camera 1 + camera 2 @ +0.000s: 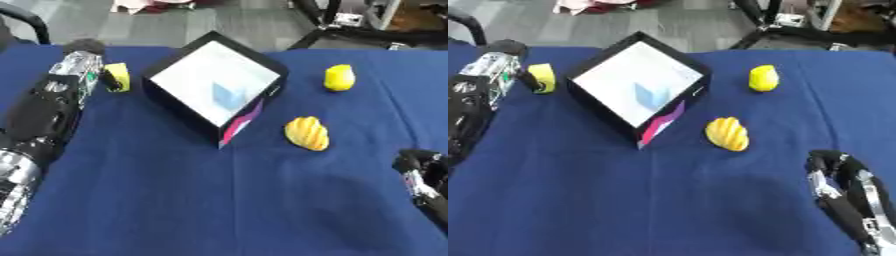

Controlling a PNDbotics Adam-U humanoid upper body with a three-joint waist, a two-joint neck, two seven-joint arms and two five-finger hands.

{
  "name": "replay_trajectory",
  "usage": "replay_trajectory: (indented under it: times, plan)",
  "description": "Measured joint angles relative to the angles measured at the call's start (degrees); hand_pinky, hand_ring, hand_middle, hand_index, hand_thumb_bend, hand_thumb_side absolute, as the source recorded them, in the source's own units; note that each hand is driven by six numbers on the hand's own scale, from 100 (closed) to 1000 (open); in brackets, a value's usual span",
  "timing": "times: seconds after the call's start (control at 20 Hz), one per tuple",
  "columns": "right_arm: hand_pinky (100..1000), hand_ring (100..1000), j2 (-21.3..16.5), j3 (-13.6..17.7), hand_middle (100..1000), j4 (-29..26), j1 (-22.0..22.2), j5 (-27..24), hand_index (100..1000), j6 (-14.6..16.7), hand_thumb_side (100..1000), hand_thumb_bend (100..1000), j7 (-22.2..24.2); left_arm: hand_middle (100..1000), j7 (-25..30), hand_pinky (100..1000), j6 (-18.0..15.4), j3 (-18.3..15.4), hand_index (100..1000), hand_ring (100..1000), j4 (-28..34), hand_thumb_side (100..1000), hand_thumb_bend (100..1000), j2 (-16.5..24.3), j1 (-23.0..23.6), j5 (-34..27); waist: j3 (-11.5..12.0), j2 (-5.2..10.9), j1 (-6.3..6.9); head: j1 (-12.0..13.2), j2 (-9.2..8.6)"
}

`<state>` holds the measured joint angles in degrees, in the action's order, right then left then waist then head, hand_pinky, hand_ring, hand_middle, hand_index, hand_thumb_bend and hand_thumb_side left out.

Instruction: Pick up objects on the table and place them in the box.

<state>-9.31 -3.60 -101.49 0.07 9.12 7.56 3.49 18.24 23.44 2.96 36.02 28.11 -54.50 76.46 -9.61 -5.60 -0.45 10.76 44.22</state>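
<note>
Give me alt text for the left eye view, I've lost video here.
The left hand reaches along the blue table to a small yellow object just left of the open black box; whether it grips it is unclear. A yellow lemon-shaped piece and a ridged yellow piece lie right of the box, and the right hand sits at the lower right edge.
</note>
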Motion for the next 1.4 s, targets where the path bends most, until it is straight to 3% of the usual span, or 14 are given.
replay_trajectory:
  times: [0.25, 0.55, 0.7, 1.05, 1.4]
  plan:
    - [721, 643, 0.1, -0.1, 584, 0.0, -0.6, 0.0, 693, 0.0, 476, 100, 0.0, 762, 0.0, 833, 0.1, -0.1, 884, 760, -0.8, 293, 406, -0.4, 0.0, -0.6, -0.5, -0.9, 0.0, 0.2, 0.0]
    - [722, 644, 0.3, -0.3, 584, 0.0, -0.9, 0.0, 693, 0.0, 476, 100, 0.1, 514, 0.6, 741, -0.1, -0.1, 690, 545, -1.0, 286, 317, -0.7, 0.0, -1.3, -0.6, -1.04, 0.0, 0.2, 0.0]
    - [722, 644, 0.5, -0.3, 584, 0.0, -1.0, 0.0, 694, 0.0, 475, 100, 0.1, 448, -0.5, 715, 0.4, -0.1, 627, 486, -0.6, 295, 319, -0.8, 0.0, -1.1, -0.7, -1.04, -0.01, 0.2, 0.0]
    - [722, 644, 0.5, -0.3, 583, 0.0, -0.7, 0.0, 694, 0.0, 473, 100, 0.2, 435, -3.2, 731, -1.2, 2.1, 623, 485, 7.1, 315, 353, 0.0, -3.2, -3.2, -0.2, -1.03, 0.0, -0.7, 0.0]
    - [723, 644, 0.5, -0.3, 583, 0.0, -0.6, 0.0, 694, 0.1, 473, 100, 0.3, 476, 0.8, 743, -7.4, 9.2, 660, 514, 18.5, 319, 355, -1.0, -4.5, -9.8, -0.6, -0.97, 0.0, -1.1, 0.0]
